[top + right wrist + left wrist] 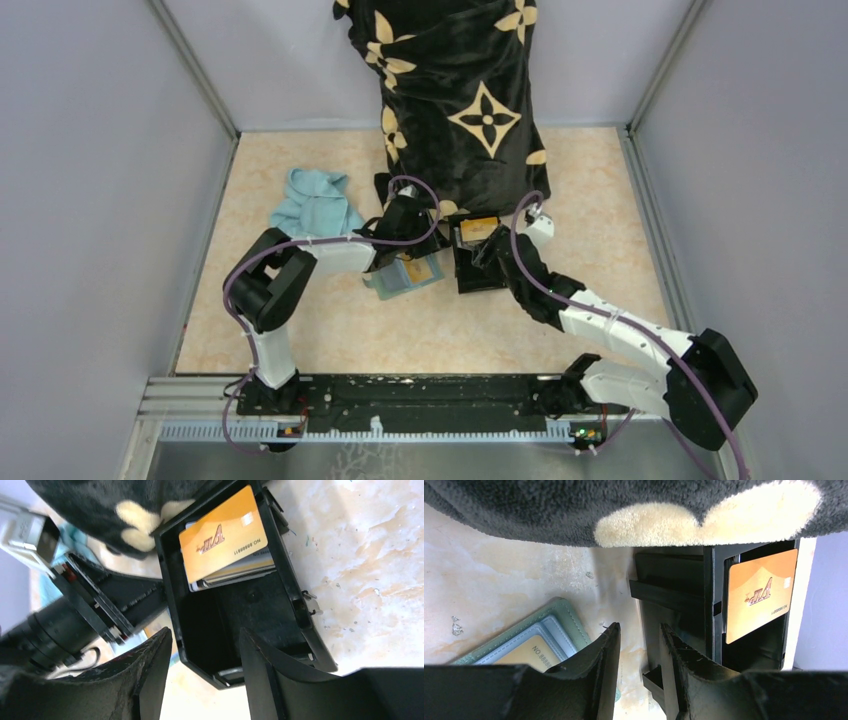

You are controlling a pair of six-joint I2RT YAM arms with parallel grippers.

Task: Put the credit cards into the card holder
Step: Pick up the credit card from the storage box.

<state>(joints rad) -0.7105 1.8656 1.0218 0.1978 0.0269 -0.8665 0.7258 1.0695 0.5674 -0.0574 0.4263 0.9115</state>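
Note:
The sage-green card holder (pixel 400 278) lies open on the table with a tan-orange card (pixel 526 653) in a slot; it also shows in the left wrist view (pixel 561 617). Several more credit cards, a tan-orange one (pixel 223 532) on top of paler ones (pixel 240 570), lean in the far end of a black box (pixel 478 268). My left gripper (pixel 639 632) is open and empty, between the holder and the box. My right gripper (pixel 205 640) is open and empty over the box's right side. In the top view the left gripper (pixel 428 232) and right gripper (pixel 490 250) flank the box.
A black plush cloth with tan flower shapes (pixel 460 90) hangs down over the back of the table and overhangs the box. A light blue cloth (pixel 315 200) lies at the back left. Grey walls enclose the table on three sides.

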